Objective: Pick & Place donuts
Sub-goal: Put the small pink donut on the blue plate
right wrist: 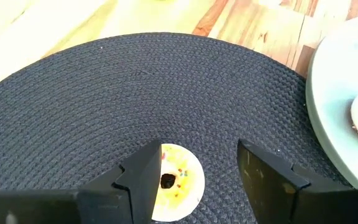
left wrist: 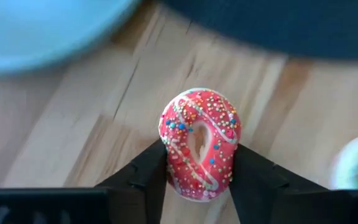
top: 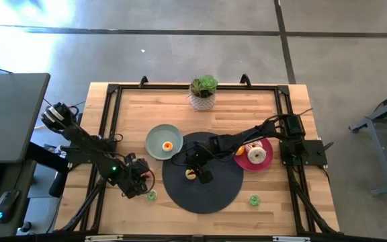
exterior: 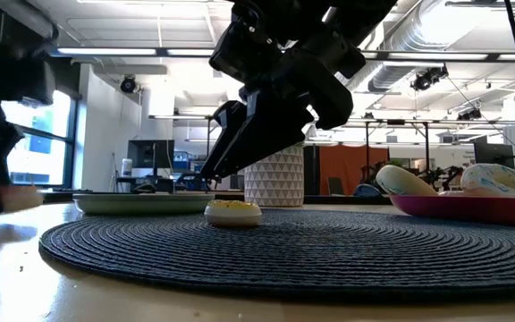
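Overhead arrangement of the wooden counter (top: 133,111), with the black round mat (top: 220,191) near its centre. The right gripper (top: 197,168) reaches from the 3 o'clock side of the counter onto the mat, pointing down over a small yellow-white donut (top: 191,175) that lies flat on the mat's 9 o'clock part. In the right wrist view, this gripper (right wrist: 197,180) has its fingers (right wrist: 143,177) spread wide apart, wider than the donut (right wrist: 176,180); one finger overlaps the donut's edge and the other stands clear of it, and they hold nothing. The low view shows the same donut (exterior: 233,212) resting on the mat (exterior: 329,246) beneath the fingers.

The left gripper (top: 138,180) sits off the mat at about 8 o'clock from the mat's centre. In the left wrist view, its fingers (left wrist: 148,180) are pressed against both sides of a red sprinkled donut (left wrist: 199,143), gripped on edge above the wood.

A grey-green plate (top: 156,138) at the mat's 10 o'clock holds an orange donut (top: 168,146). A red plate (top: 267,158) at 2 o'clock carries a pink-and-white donut (top: 256,154). Two green donuts lie on bare wood, one (top: 151,195) just beside the left gripper and one (top: 254,199) at the mat's 4 o'clock. A potted plant (top: 203,92) stands at 12 o'clock.
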You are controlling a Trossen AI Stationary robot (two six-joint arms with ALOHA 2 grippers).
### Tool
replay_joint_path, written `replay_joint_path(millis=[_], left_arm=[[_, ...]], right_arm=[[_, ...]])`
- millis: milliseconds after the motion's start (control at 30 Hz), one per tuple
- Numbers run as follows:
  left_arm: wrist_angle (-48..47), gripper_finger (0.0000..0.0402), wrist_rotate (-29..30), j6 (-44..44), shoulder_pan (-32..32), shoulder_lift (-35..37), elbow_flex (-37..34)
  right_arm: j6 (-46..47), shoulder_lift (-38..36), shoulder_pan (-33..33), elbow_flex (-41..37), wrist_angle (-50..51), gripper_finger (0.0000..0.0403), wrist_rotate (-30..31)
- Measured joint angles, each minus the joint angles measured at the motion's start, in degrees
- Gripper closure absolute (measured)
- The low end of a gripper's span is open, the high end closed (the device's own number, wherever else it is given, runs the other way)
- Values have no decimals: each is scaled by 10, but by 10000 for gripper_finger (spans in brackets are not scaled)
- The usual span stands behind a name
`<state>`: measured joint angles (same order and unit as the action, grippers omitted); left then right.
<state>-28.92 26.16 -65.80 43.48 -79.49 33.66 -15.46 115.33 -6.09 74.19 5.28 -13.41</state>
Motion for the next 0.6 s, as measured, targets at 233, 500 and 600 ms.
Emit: replay_joint_path(millis=[233,500,600], left_arm=[[-34,260,55,91,-75,50,46],[-41,258,-34,248,-305,48,49],[-40,258,-99,303,-368,46,49]], right_arm=[[0,0,1,0,0,203,3],[-2,0,1,0,6,203,8],[-16,0,-2,0,25,202,-6]])
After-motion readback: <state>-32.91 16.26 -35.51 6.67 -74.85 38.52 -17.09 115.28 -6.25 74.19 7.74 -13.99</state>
